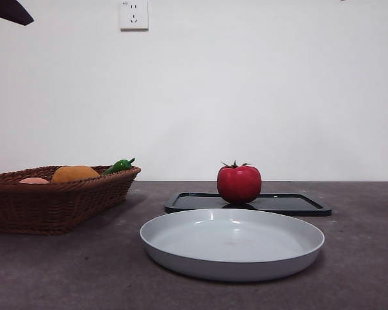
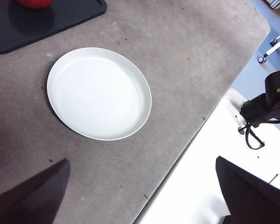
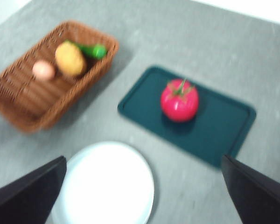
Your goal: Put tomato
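Observation:
The tomato [image 1: 238, 183], glossy red with a green stem, stands upright on a dark tray [image 1: 297, 205] behind the white plate [image 1: 233, 244]. The right wrist view shows the tomato [image 3: 179, 100] on the tray [image 3: 219, 126] from high above, with my right gripper [image 3: 144, 196] open and well clear of it. My left gripper [image 2: 144, 196] is also open, hovering over the table's edge near the plate [image 2: 99, 93]; only a sliver of the tomato [image 2: 34, 3] shows there. A black arm tip [image 1: 10, 11] sits at the top left corner of the front view.
A wicker basket [image 1: 52, 200] at the left holds an orange round fruit [image 1: 75, 173], a small green pepper [image 1: 119, 165] and a pinkish piece [image 1: 34, 181]. The plate is empty. A wall socket [image 1: 134, 14] is on the back wall.

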